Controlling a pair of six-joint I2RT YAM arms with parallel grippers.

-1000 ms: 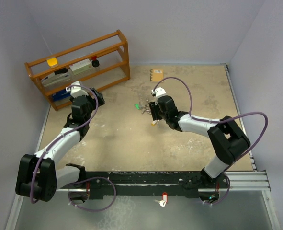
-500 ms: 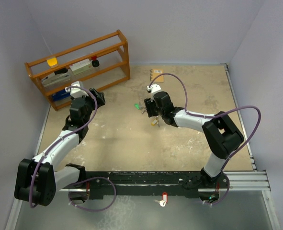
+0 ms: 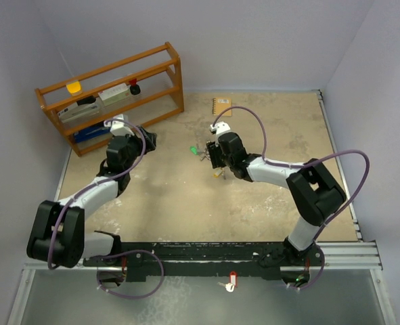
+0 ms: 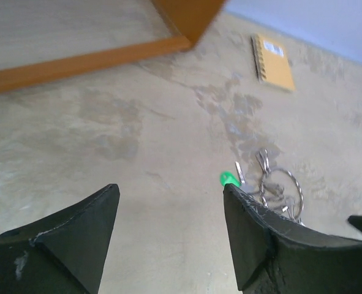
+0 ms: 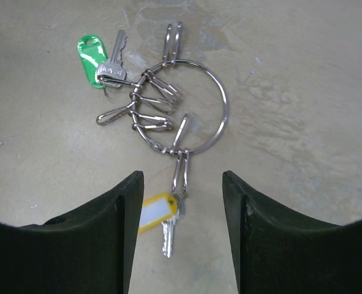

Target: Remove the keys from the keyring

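Note:
The keyring point(image 5: 225, 109) is a large silver wire ring carrying several small clips, and it lies flat on the table. A key with a green tag point(image 5: 91, 52) hangs off its upper left. A second key with a yellow tag point(image 5: 168, 237) hangs from a clip at its bottom. My right gripper point(image 5: 182, 181) is open just above the table, its fingers on either side of the yellow-tagged key and its clip, touching neither. My left gripper point(image 4: 168, 191) is open and empty, left of the keyring point(image 4: 298, 185) and the green tag point(image 4: 228, 179). From above, the keyring point(image 3: 202, 155) lies under my right gripper.
A tan spiral notebook point(image 3: 221, 106) lies beyond the keyring at the back. A wooden shelf rack point(image 3: 112, 95) holding small items stands at the back left, close behind my left gripper point(image 3: 149, 139). My right gripper point(image 3: 213, 156) is above the keyring. A small red-tagged key point(image 3: 231, 281) lies on the near rail.
My left arm has swung right, toward the keyring, and its jaws have narrowed slightly. My right gripper shifted a little left over the keyring, then held still.

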